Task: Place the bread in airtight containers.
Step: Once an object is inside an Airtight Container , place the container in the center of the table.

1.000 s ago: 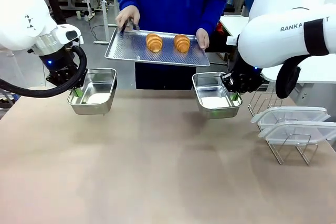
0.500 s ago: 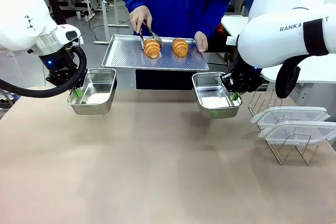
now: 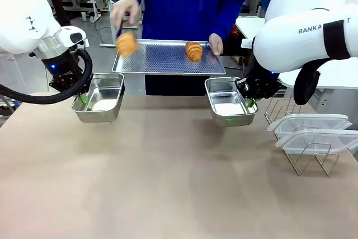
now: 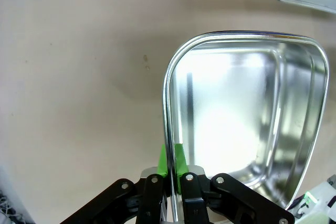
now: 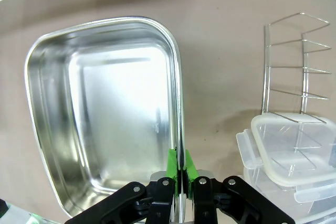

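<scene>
White, rounded right arm (image 3: 291, 40), at frame right, bears black lettering and a black band; a black cable (image 3: 39, 99) loops under the white left arm (image 3: 22, 15). The black left gripper (image 4: 170, 157) and right gripper (image 5: 180, 162) have green pads.

Two steel tins held out while a croissant is carried off the tray

The left tin (image 3: 95, 115) is pinched at its outer rim by the left claw (image 3: 83, 98), and the right tin (image 3: 232, 118) is pinched at its outer rim by the right claw (image 3: 249, 103). Both tins are kept level near the far edge of the tan surface (image 3: 168, 183) and nothing is seen inside them. Behind them, a perforated metal tray (image 3: 162, 60) is held at one end by a person's hand (image 3: 216, 42), with one croissant (image 3: 194, 51) lying on it. A second, blurred croissant (image 3: 126, 43) is gripped in tongs (image 3: 126, 27) by the other hand (image 3: 124, 10), beside the tray's other end and above the left tin. Two clear lids (image 3: 310, 121) are propped on a wire rack (image 3: 313, 160).
</scene>
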Robot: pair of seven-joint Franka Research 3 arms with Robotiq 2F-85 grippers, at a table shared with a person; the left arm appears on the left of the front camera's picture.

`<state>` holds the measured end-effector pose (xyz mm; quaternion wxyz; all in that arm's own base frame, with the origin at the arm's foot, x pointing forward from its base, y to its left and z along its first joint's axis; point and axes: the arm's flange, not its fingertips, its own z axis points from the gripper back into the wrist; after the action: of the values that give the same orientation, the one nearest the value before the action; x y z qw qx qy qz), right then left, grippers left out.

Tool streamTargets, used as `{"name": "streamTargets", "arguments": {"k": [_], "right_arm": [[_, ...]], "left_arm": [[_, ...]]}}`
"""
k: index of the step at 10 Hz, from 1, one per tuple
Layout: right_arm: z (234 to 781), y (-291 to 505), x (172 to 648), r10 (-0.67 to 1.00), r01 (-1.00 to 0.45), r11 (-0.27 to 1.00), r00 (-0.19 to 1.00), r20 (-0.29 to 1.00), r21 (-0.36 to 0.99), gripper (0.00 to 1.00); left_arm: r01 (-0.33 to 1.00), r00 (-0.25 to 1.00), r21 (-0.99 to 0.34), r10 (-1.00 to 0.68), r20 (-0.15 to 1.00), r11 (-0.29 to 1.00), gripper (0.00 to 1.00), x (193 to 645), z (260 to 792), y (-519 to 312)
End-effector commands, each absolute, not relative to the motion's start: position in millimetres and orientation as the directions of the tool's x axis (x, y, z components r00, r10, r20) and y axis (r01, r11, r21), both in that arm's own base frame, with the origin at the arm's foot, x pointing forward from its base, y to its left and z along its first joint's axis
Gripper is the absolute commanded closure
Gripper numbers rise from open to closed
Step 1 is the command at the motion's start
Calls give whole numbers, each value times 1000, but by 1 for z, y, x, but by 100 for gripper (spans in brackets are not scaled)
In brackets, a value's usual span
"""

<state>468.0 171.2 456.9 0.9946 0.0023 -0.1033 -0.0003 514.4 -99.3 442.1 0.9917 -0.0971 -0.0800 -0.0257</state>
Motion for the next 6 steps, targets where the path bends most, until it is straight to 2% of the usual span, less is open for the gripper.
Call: {"name": "streamTargets", "arguments": {"k": [1, 6], "right_arm": [[460, 171, 468, -17, 17, 1000, 977, 212, 2, 100], [460, 171, 468, -17, 17, 1000, 977, 212, 2, 100]], "left_arm": [[74, 983, -189, -39, 180, 979, 100, 515, 446, -99], [74, 983, -189, -39, 180, 979, 100, 515, 446, -99]]}}
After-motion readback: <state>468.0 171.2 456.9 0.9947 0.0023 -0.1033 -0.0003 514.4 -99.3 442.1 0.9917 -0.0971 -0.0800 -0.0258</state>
